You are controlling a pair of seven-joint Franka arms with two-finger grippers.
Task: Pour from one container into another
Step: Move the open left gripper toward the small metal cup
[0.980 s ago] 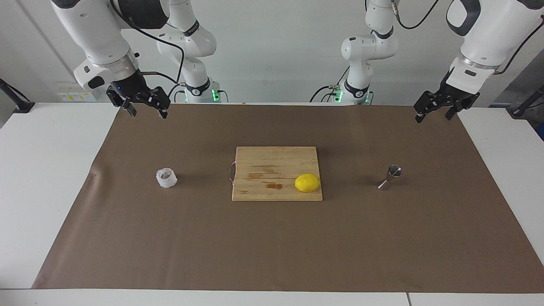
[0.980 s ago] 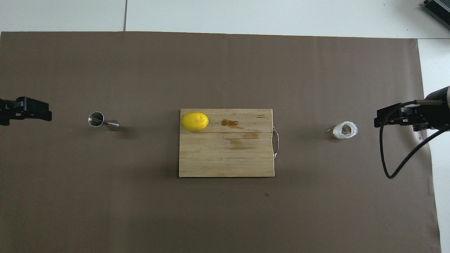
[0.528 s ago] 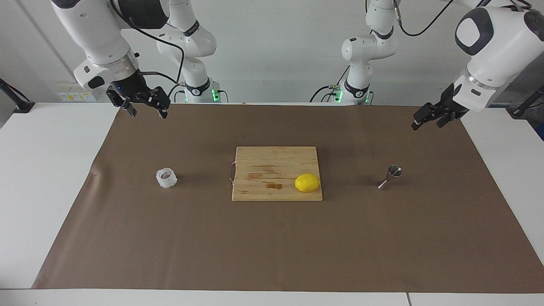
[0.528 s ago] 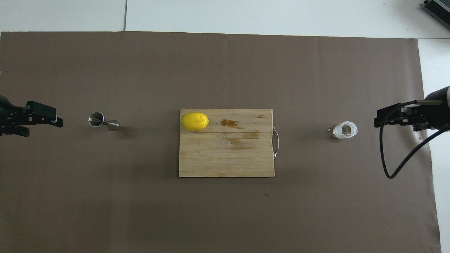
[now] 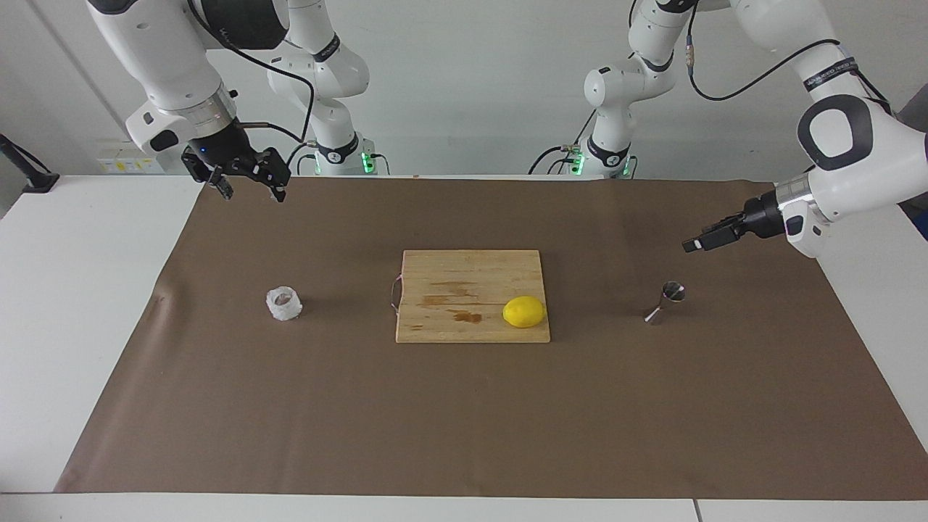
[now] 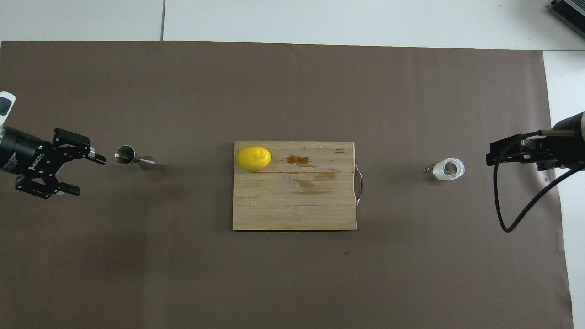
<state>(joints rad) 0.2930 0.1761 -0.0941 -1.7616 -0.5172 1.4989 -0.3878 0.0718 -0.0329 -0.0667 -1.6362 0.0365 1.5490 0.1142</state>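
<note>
jigger [image 6: 134, 157] standing untouched as left end effector [image 6: 77, 170], fingers spread, is approaching it; next: straddling its waist; right end effector [image 5: 250, 185] is waiting released, white cup [image 5: 283, 304] unlifted

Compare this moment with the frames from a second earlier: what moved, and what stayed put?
The left gripper has swung down and turned toward the steel jigger, jaws open, not touching it. Nothing was taken hold of. The right gripper hangs unchanged, open and empty; the white cup, lemon and cutting board did not move.
</note>
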